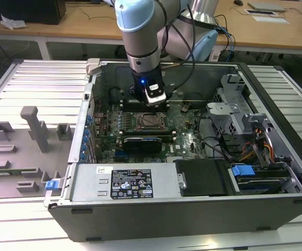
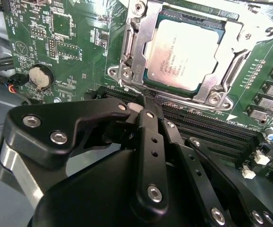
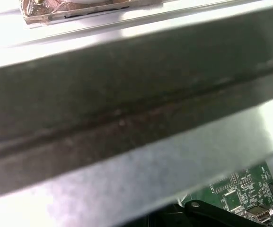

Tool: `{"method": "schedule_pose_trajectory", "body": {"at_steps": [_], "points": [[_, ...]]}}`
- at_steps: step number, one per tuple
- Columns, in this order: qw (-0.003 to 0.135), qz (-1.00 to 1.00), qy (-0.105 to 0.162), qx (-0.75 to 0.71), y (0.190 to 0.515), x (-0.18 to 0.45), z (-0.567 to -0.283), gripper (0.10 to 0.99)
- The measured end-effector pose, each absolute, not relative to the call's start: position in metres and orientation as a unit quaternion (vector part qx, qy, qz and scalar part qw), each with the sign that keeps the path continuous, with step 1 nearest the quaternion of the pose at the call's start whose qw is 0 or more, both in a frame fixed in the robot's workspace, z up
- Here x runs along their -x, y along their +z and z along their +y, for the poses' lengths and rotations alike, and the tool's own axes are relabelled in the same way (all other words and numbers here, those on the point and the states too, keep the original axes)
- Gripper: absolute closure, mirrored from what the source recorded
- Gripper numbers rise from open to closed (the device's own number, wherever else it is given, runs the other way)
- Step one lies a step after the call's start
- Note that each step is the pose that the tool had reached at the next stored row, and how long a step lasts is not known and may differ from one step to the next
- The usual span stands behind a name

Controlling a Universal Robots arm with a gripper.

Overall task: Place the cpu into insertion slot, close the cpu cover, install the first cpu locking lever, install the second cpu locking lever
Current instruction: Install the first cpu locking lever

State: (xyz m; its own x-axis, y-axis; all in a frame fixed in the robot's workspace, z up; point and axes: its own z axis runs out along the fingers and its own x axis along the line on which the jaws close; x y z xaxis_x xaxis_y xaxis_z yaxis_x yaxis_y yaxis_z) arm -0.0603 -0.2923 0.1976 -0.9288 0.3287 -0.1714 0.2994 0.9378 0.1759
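In the second wrist view the cpu [image 2: 183, 54], a flat square chip with a silver-grey top, lies in the insertion slot [image 2: 126, 73]. The cpu cover [image 2: 230, 43], a silver window frame, lies down around its edges. My gripper [image 2: 145, 103] is shut, its black fingertips meeting at the socket's near edge beside a thin wire lever [image 2: 132, 90]; nothing shows between them. In the exterior view the gripper [image 1: 154, 107] hangs just above the socket [image 1: 151, 121] inside the open computer case.
Memory slots [image 2: 207, 135] run beside the socket, and a round coin battery [image 2: 40, 75] sits on the green motherboard [image 2: 79, 56]. A black expansion card [image 1: 143, 142] lies below the socket. Case walls [image 3: 127, 118] and the drive cage [image 1: 234, 104] surround the board.
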Motion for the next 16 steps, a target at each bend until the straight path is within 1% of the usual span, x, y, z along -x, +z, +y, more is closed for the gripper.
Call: {"method": "schedule_pose_trajectory", "body": {"at_steps": [8, 16], "points": [[0.100, 0.979, 0.074, -0.160, 0.2051, 0.0602, -0.2922, 0.980], [0.100, 0.979, 0.074, -0.161, 0.2001, 0.0587, -0.2954, 0.980]]}}
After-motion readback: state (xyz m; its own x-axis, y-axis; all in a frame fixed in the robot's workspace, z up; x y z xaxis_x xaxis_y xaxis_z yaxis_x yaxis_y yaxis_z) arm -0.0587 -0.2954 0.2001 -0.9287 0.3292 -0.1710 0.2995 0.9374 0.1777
